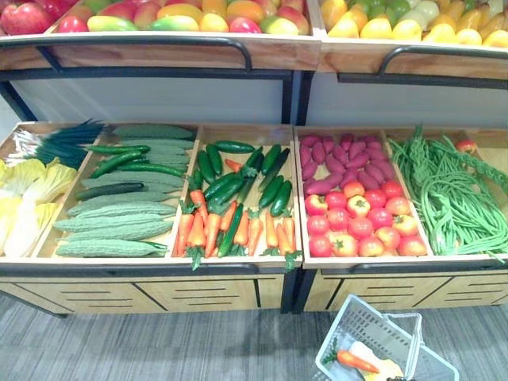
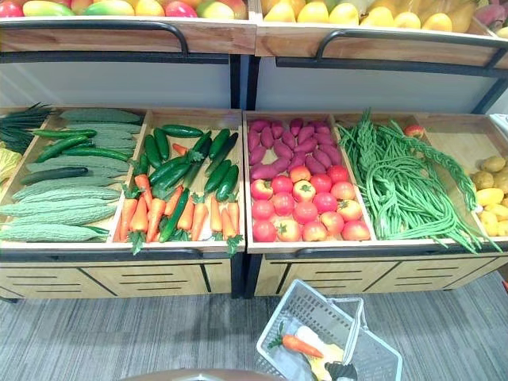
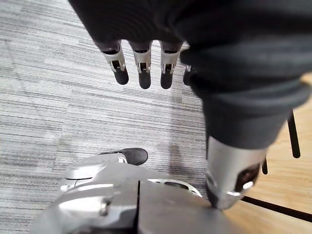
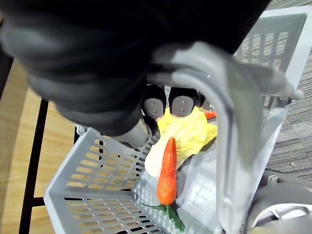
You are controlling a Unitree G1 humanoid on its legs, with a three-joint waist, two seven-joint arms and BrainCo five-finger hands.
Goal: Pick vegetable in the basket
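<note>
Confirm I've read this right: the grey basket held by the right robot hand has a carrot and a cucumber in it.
One thing is wrong. The basket, held by its handle in the right robot hand, does hold a carrot, but with it is a yellow leafy cabbage, not a cucumber. The right wrist view shows this.

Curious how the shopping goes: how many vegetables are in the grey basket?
3: two carrots and a yellow cabbage in the basket; more may hide behind the right hand.
</note>
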